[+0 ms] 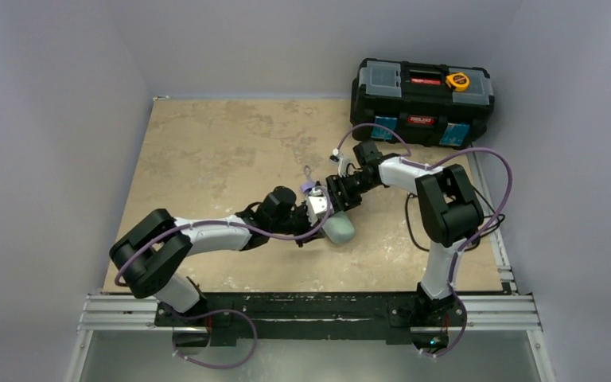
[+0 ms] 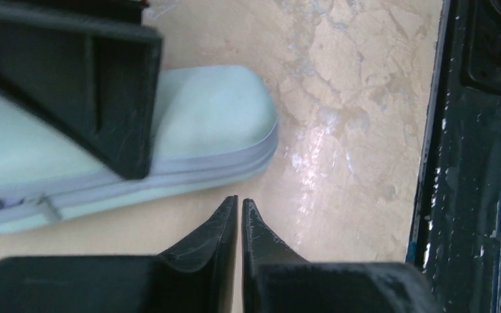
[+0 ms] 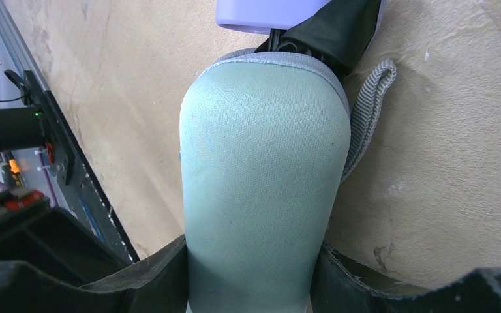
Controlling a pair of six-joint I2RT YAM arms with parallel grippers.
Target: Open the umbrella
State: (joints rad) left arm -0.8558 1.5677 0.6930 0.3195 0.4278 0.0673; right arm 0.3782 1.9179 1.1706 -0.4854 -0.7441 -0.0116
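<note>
The umbrella is inside its mint-green sleeve (image 1: 339,229), which lies on the table between the two arms. In the right wrist view the sleeve (image 3: 264,176) fills the middle. A lavender handle (image 3: 267,13) and black fabric (image 3: 342,32) show past its far end, and a grey strap loop (image 3: 368,111) lies beside it. My right gripper (image 3: 254,274) is shut on the sleeve, one finger on each side. My left gripper (image 2: 240,203) is shut and empty, its tips just off the sleeve's edge (image 2: 215,124) and above the table. The right gripper's finger (image 2: 91,85) shows over the sleeve there.
A black toolbox (image 1: 422,99) with a yellow tape measure (image 1: 458,80) on its lid stands at the back right. The black base rail (image 2: 476,163) runs along the near edge of the tan table (image 1: 207,143). Grey walls close in all sides.
</note>
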